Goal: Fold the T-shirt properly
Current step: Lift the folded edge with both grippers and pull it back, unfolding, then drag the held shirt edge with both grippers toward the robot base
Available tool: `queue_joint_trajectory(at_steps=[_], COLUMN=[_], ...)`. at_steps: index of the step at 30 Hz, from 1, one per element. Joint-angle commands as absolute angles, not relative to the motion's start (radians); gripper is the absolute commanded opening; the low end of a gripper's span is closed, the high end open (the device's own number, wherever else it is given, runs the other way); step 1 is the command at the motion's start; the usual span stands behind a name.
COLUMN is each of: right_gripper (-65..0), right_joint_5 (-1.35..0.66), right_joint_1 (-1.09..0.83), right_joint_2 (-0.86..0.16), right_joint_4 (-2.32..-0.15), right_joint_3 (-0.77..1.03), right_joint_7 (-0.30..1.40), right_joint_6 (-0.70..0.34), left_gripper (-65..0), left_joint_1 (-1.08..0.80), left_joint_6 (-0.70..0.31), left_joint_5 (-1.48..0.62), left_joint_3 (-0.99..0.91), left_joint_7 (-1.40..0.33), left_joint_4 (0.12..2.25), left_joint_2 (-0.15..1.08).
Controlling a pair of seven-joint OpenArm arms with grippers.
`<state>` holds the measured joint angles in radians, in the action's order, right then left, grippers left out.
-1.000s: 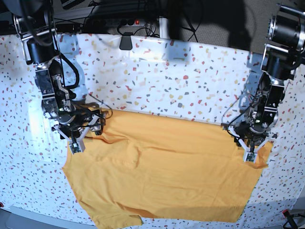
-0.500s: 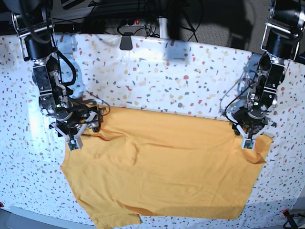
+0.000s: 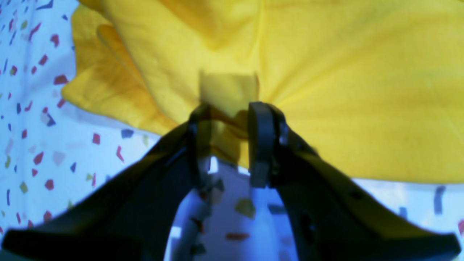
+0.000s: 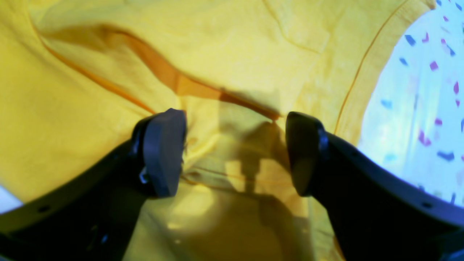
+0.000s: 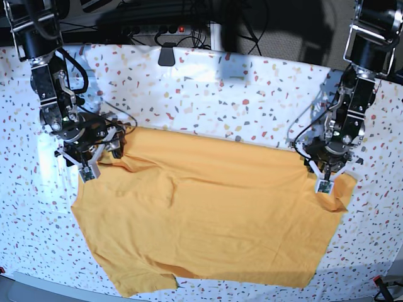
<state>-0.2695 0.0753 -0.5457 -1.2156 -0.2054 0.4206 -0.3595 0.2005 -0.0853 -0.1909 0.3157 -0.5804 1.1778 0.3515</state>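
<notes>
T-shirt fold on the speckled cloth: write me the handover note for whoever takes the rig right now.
Left hand: fingers pinch a bunched bit of the T-shirt at its edge, at the base view's right.
Right hand: fingers wide apart over the shirt near the ribbed collar, gripping a bunched bit of fabric, at the base view's left.
Shirt: lies spread, mostly flat, on the white speckled cloth; wrinkles by both hands; one sleeve sticks out at the near edge.
Done: the shirt is laid out; no fold shows.
Left: all the folding.
</notes>
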Motion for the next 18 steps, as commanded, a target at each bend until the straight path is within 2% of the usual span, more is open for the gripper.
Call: queue_joint_trajectory(at_steps=[1, 18], right_gripper=[-22.5, -22.5], right_joint_5=[-0.196, -0.222], right_joint_1=[0.046, -0.097], right_joint_2=[-0.574, -0.598], right_joint_4=[-1.204, -1.312], right_joint_3=[-0.198, -0.108], right_joint_7=[0.574, 0.6], right_joint_6=[-0.371, -0.393], left_gripper=[-46.5, -46.5], left_joint_1=[0.139, -0.103], left_joint_6=[-0.131, -0.085], left_joint_5=[-0.212, -0.211], left_joint_3=[0.329, 0.329], left_joint_7=[-0.796, -0.844], left_joint_4=[1.164, 1.424], left_joint_2=[0.35, 0.35])
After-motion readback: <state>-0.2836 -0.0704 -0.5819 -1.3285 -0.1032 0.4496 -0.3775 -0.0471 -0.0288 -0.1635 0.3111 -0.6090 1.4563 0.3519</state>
